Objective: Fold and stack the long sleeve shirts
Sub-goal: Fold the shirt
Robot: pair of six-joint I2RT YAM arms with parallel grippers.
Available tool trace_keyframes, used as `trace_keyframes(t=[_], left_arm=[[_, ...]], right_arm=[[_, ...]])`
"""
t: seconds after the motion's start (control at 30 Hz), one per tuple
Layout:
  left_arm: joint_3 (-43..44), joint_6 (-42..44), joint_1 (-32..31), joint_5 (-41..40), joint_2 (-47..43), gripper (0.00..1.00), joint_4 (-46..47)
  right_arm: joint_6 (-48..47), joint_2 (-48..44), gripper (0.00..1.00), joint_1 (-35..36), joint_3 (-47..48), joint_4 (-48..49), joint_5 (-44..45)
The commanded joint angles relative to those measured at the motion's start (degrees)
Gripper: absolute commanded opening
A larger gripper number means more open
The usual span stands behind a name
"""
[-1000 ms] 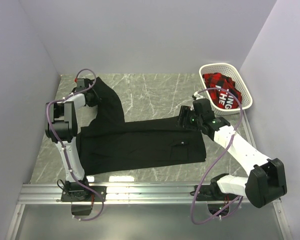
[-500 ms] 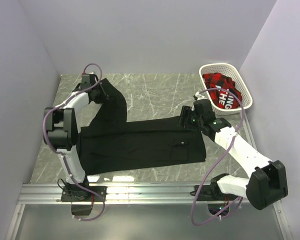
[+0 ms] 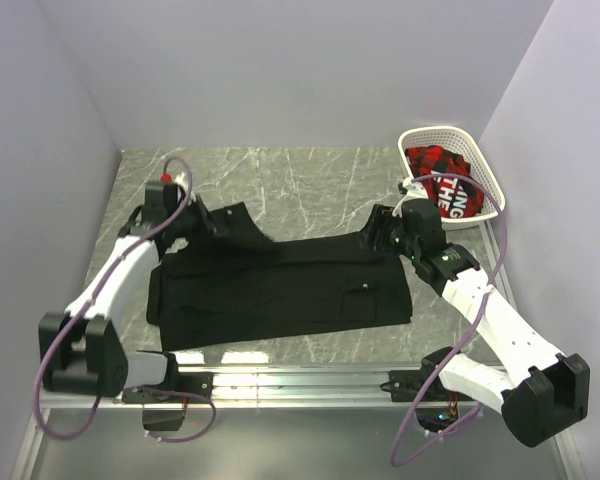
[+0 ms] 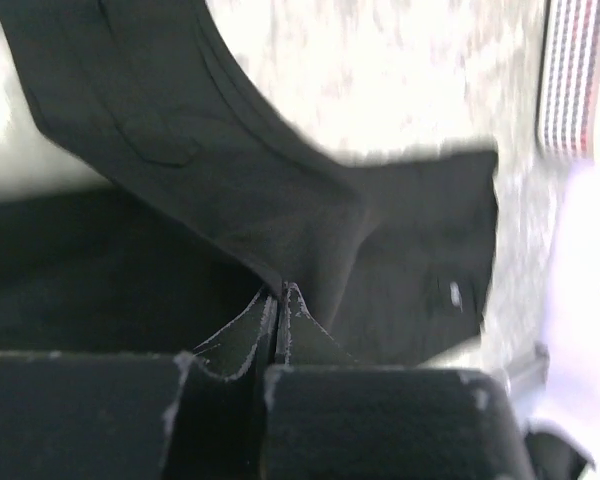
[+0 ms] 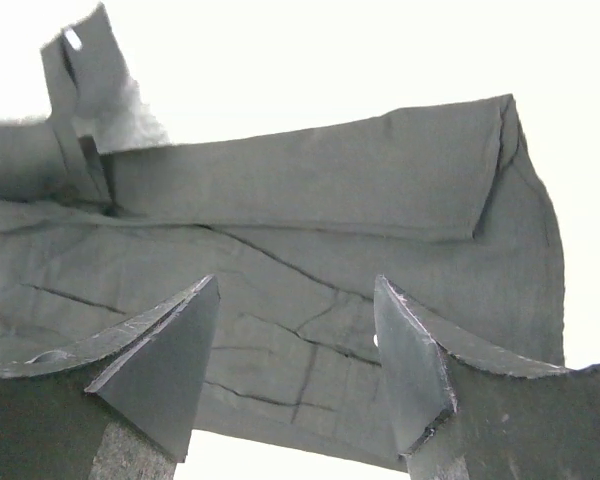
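Top external view: the left gripper (image 3: 198, 222) is found well to the left of the white basket (image 3: 430, 133), with its jaws pressed together on the end of a sleeve (image 3: 232, 220). In the left wrist view the dark cloth is seen pinched right at the tips, and the sleeve is draped up and away from them. The black shirt (image 3: 280, 285) is spread flat on the table (image 3: 310, 185), left of the basket and nearer the arms' bases. Its long axis is laid across the table, pointing toward the basket side. The held sleeve is bunched at the shirt's far left corner, so the body lies to the gripper's right and nearer the bases. The fold is judged to call for the sleeve to be carried that way, over the body. The left arm is plainly the nearer one for this.

Further right, the right gripper (image 3: 372, 235) is held over the shirt's far corner, the one closest to the basket, with its jaws wide apart and nothing between them. It is judged to be the only thing likely to be met by the sleeve's path. The basket itself is filled with a red checked cloth (image 3: 435, 165) and is set apart from the shirt.
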Motion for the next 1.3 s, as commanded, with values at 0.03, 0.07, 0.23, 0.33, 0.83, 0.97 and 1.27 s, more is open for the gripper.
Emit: trace_keyframes(t=[0.03,0.07,0.23,0.33,0.83,0.97,1.27], left_arm=[[-8.37,-0.61,-0.53,9.34,-9.59,0.01,-5.11],[-10.82,-0.96,-0.53,11.52,-10.9,0.01,-5.9],[-19.71,-5.52,-0.53,21.46,-18.29,0.01,-6.88],[-25.86,-10.17,-0.53,25.78,-22.25,0.03,-5.65],[-21.14,-2.1,-0.53,20.44,-28.14,0.92,-20.05],[-13.24,-3.76,-0.53,7.97,-28.58,0.86,-19.53],[-15.75,-12.38,0.35,-12.88,-19.71,0.77,-6.2]], right_arm=[[-1.48,-1.14,0.7,0.35,-0.45,3.66,-0.02],[-1.57,-0.88,0.7,0.44,-0.11,3.66,-0.45],[-2.1,-0.27,0.7,0.52,0.16,4.27,-1.77],[-2.45,0.09,0.7,0.44,0.25,4.36,-2.91],[-2.46,16.14,0.7,1.85,8.05,-2.75,1.2],[0.53,20.91,0.69,-0.44,10.0,-3.91,0.95],[8.88,29.35,0.64,-5.53,10.54,-1.28,3.5]])
